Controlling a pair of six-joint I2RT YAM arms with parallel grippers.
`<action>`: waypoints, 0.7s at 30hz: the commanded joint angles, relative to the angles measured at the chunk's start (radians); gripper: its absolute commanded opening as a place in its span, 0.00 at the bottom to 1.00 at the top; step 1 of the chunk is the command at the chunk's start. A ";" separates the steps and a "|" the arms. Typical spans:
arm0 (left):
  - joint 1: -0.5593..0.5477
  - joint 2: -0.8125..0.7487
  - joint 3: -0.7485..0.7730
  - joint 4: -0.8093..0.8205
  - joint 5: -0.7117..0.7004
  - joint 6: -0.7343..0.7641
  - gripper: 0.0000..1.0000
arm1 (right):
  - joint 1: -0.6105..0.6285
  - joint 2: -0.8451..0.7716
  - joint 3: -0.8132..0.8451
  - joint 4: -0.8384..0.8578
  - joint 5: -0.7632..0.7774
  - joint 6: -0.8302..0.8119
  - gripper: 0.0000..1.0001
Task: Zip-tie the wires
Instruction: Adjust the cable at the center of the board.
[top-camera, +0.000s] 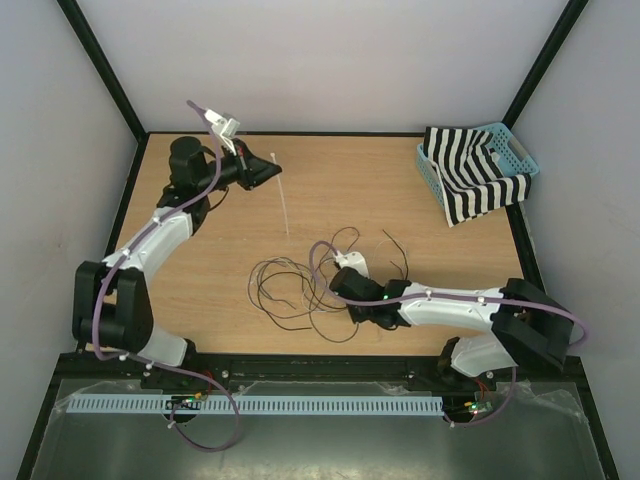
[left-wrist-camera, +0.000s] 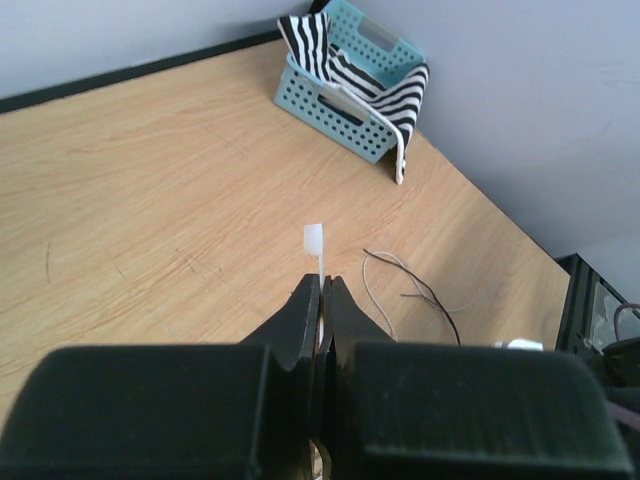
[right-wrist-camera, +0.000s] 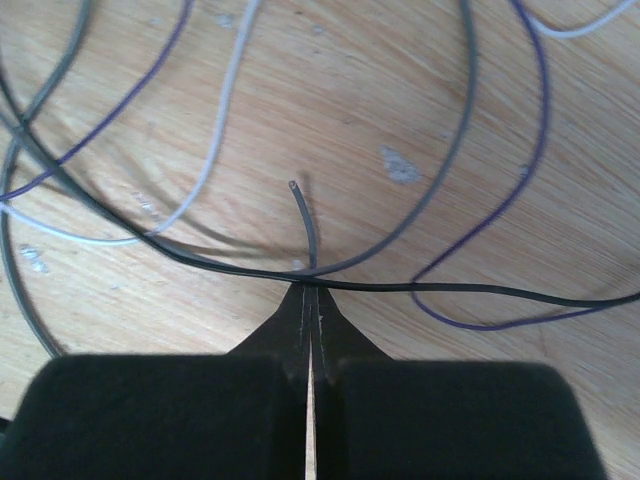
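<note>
Since the tie must go round the strands, the thing to watch is how the two lie. Seen from above, the thin, whitish translucent plastic zip tie (top-camera: 283, 205) sits at about 11 o'clock from the thin, dark, flexible wires (right-wrist-camera: 450, 288), which sprawl in loose loops on the light wooden table (top-camera: 220, 290), toward its near edge. The tie's long axis runs close to 12-to-6, with its free end pointing down at the loops, near them but apart.

The left gripper (left-wrist-camera: 322, 283) is the one at the tie. Its jaws are pressed together on the strip, whose square head pokes out just past the tips. That arm reaches far up the left side, elbow bent, wrist turned to 3 o'clock.

The right gripper (right-wrist-camera: 310, 292) is in among the wires with its jaws closed. A grey strand comes out from between the tips, seemingly pinched, and a black one crosses just in front. Its forearm lies low, stretched from the base toward 9 o'clock. The tie does not rest on the table but hangs above it.
</note>
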 joint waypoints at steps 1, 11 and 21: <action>-0.032 0.072 0.050 0.057 0.055 0.049 0.00 | -0.063 -0.042 -0.054 -0.107 0.000 -0.042 0.00; -0.095 0.300 0.159 0.146 0.065 0.097 0.00 | -0.127 -0.074 -0.037 -0.107 0.023 -0.086 0.00; -0.121 0.439 0.156 0.294 0.075 0.042 0.00 | -0.172 -0.038 0.011 -0.107 0.072 -0.125 0.00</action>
